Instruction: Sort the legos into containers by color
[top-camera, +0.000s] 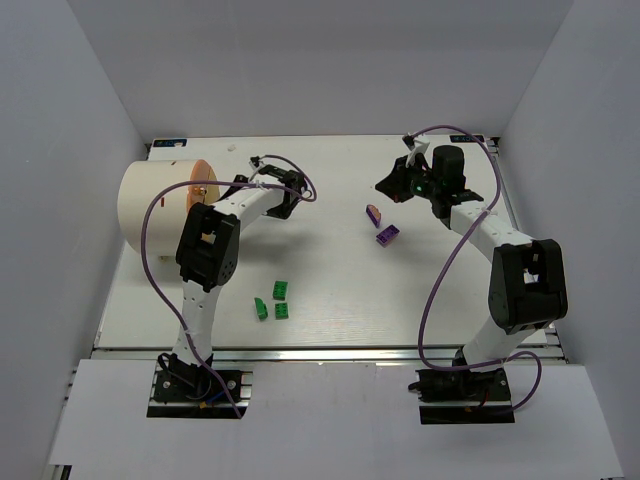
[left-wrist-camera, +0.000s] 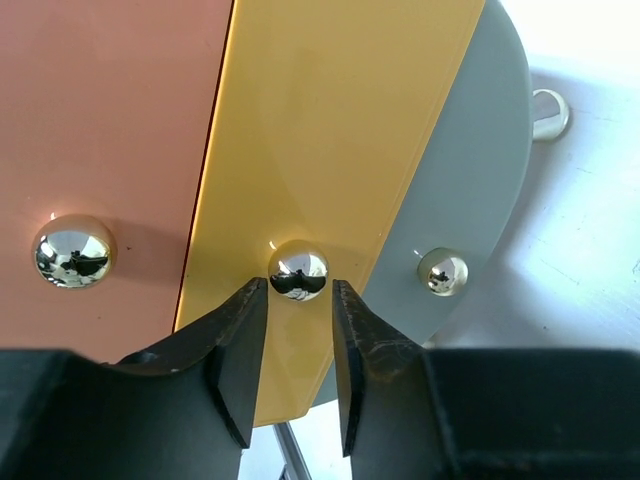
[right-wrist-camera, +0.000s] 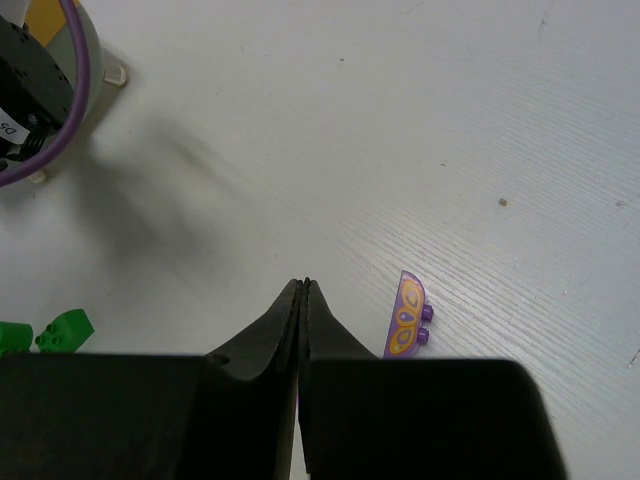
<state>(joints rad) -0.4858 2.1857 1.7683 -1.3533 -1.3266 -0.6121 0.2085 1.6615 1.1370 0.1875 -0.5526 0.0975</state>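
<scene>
The cream drum (top-camera: 160, 205) lies at the left, its round face (top-camera: 200, 186) turned right. My left gripper (top-camera: 213, 192) is right at that face. In the left wrist view it (left-wrist-camera: 298, 295) is open, its tips either side of the brass knob (left-wrist-camera: 298, 270) on a yellow panel (left-wrist-camera: 330, 120), between an orange panel (left-wrist-camera: 100, 120) and a grey one (left-wrist-camera: 480, 150). My right gripper (top-camera: 388, 186) is shut and empty (right-wrist-camera: 303, 285) above the table. A purple piece with orange markings (top-camera: 373, 213) (right-wrist-camera: 407, 318) and a purple brick (top-camera: 388, 235) lie near it. No orange brick shows.
Three green bricks (top-camera: 281, 290) (top-camera: 261, 309) (top-camera: 284, 310) lie near the left arm's front; two show in the right wrist view (right-wrist-camera: 65, 330). Two more knobs (left-wrist-camera: 72, 250) (left-wrist-camera: 442, 272) flank the middle one. White walls enclose the table (top-camera: 330, 180).
</scene>
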